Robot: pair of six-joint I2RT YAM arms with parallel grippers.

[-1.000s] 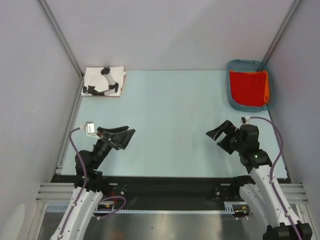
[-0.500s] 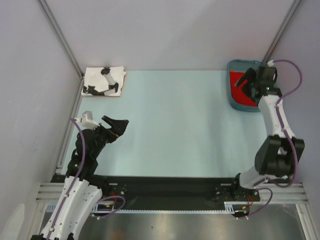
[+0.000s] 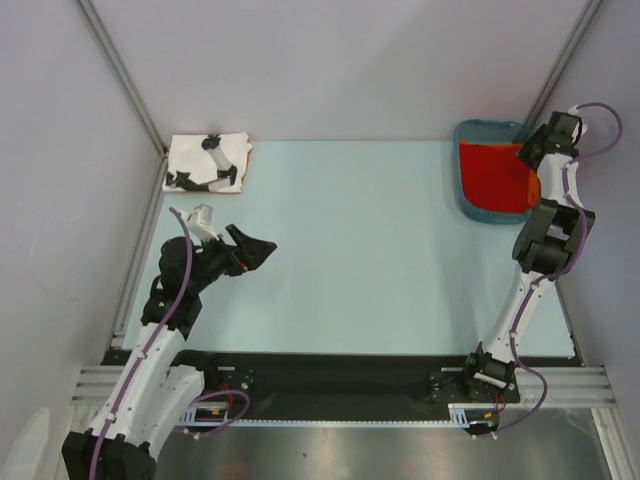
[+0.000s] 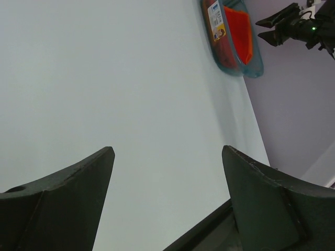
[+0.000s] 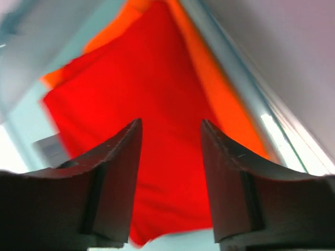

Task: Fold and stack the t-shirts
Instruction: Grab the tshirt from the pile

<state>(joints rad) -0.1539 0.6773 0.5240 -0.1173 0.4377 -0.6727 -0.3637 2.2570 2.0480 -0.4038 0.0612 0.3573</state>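
Cloth of the red t-shirt (image 3: 495, 175) is plain and smooth; it lies flat in the teal plastic basket (image 3: 458, 175) at the far right corner. The white t-shirt (image 3: 207, 163), printed with black shapes, sits folded at the far left corner of the pale counter (image 3: 350, 230). The right claw (image 5: 170, 123) hangs over the red cloth, jaws parted, empty. The left claw (image 4: 167, 151) gapes wide, empty, above the counter.

**No Legible Writing in View**

A sticker (image 4: 215, 15) on the outer wall of the teal basket (image 4: 226, 58), seen from the left wrist camera, shows blue, yellow and white patches, but its print is too small to read. The black shapes printed on the white t-shirt (image 3: 207, 162), lying at the far left in the overhead view, form no letters or numbers that can be made out.
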